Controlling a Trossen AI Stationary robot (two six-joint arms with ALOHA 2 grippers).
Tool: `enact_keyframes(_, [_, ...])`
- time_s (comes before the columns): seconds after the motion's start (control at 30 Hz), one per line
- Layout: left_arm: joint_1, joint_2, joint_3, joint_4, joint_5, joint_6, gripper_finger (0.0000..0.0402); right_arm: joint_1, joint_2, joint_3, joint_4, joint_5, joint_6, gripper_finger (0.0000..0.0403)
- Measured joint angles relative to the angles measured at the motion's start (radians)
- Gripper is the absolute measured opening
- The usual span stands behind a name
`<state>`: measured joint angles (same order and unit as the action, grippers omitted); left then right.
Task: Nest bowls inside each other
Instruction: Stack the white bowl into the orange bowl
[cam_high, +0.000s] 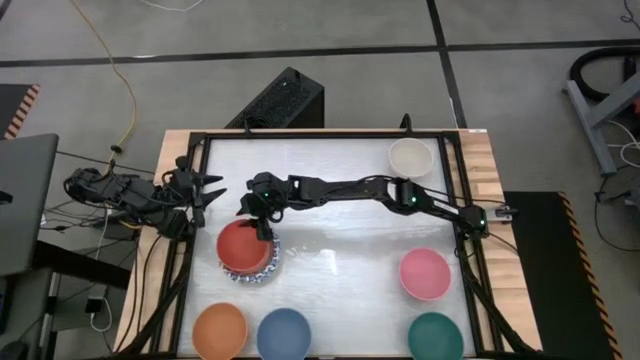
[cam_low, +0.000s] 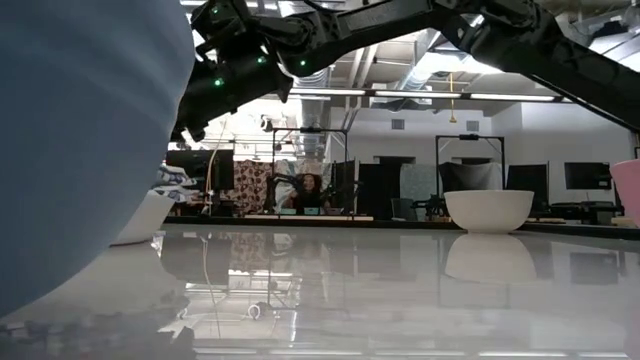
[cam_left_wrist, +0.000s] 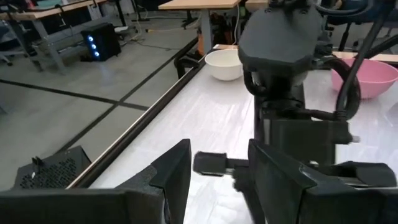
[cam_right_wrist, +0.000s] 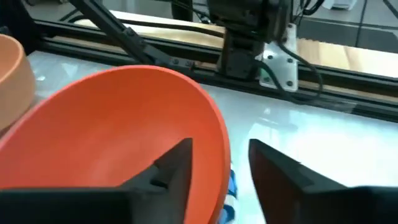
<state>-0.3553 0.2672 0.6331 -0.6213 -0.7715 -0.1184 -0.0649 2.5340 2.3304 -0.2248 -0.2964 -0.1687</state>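
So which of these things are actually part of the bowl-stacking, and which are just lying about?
Part of the job:
red bowl on a blue-rimmed stack
beige bowl
pink bowl
green bowl
blue bowl
orange bowl

Just lying about:
black box
yellow cable

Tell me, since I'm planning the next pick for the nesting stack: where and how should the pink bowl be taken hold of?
Grip the pink bowl by its rim, coming straight down from above, one finger inside and one outside the wall. It sits upright, mouth up, alone, apart from the dark green bowl, so the thin rim is probably the only pinchable edge. The right hand, open over the red bowl, looks nearest.
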Motion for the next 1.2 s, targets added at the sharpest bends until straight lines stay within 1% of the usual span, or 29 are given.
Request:
enact_keyframes(0.1, [0.0,0.0,0.0,0.0,0.001,-0.001,0.0151,0.001,-0.038,0.003,-0.018,0.003,-0.02,0.0211])
enact_keyframes(0.2, [0.0,0.0,0.0,0.001,0.015,-0.007,0.0151,0.002,-0.091,0.009,-0.044,0.003,-0.039,0.0219])
enact_keyframes(0.27, [0.0,0.0,0.0,0.003,0.033,-0.02,0.0151,0.002,-0.125,0.01,-0.121,0.014,-0.056,0.0218])
enact_keyframes(0.33, [0.0,0.0,0.0,0.004,0.057,-0.028,0.0151,0.001,-0.161,0.008,-0.261,0.055,-0.102,0.0214])
enact_keyframes(0.4, [0.0,0.0,0.0,0.005,0.066,-0.029,0.0151,0.001,-0.215,0.005,-0.461,0.137,-0.167,0.0207])
enact_keyframes(0.5, [0.0,0.0,0.0,0.006,0.067,-0.029,0.0151,-0.001,-0.324,0.007,-0.748,0.339,-0.207,0.0197])
enact_keyframes(0.57, [0.0,0.001,0.0,0.007,0.072,-0.032,0.0151,-0.014,-0.384,0.008,-0.928,0.46,-0.154,0.0191])
enact_keyframes(0.6, [0.0,0.001,0.0,0.007,0.082,-0.036,0.0151,-0.024,-0.402,0.008,-1.007,0.501,-0.111,0.0188])
enact_keyframes(0.7, [0.0,0.004,0.0,0.009,0.104,-0.043,0.0151,-0.061,-0.425,0.002,-1.207,0.579,0.016,0.018])
enact_keyframes(0.73, [0.0,0.009,0.0,0.015,0.107,-0.043,0.0151,-0.071,-0.427,0.001,-1.269,0.629,0.052,0.0178])
enact_keyframes(0.77, [0.0,0.013,0.0,0.023,0.112,-0.042,0.0151,-0.082,-0.435,0.0,-1.327,0.676,0.091,0.0176])
enact_keyframes(0.83, [0.0,0.028,0.0,0.043,0.121,-0.037,0.0151,-0.103,-0.462,-0.02,-1.342,0.732,0.139,0.0172])
enact_keyframes(0.9, [0.0,0.046,0.0,0.069,0.147,-0.024,0.0151,-0.129,-0.53,-0.105,-1.319,0.691,0.144,0.017])
enact_keyframes(0.93, [0.0,0.057,0.0,0.075,0.161,-0.02,0.0151,-0.139,-0.555,-0.154,-1.32,0.697,0.154,0.0169])
enact_keyframes(1.03, [0.0,0.085,0.0,0.078,0.169,-0.01,0.0151,-0.189,-0.675,-0.368,-1.331,0.777,0.272,0.0168])
enact_keyframes(1.1, [0.0,0.095,0.0,0.081,0.166,0.001,0.0151,-0.225,-0.782,-0.532,-1.271,0.777,0.315,0.0169])
enact_keyframes(1.2, [0.0,0.106,0.0,0.084,0.17,0.007,0.0151,-0.263,-0.945,-0.765,-1.129,0.753,0.361,0.0169])
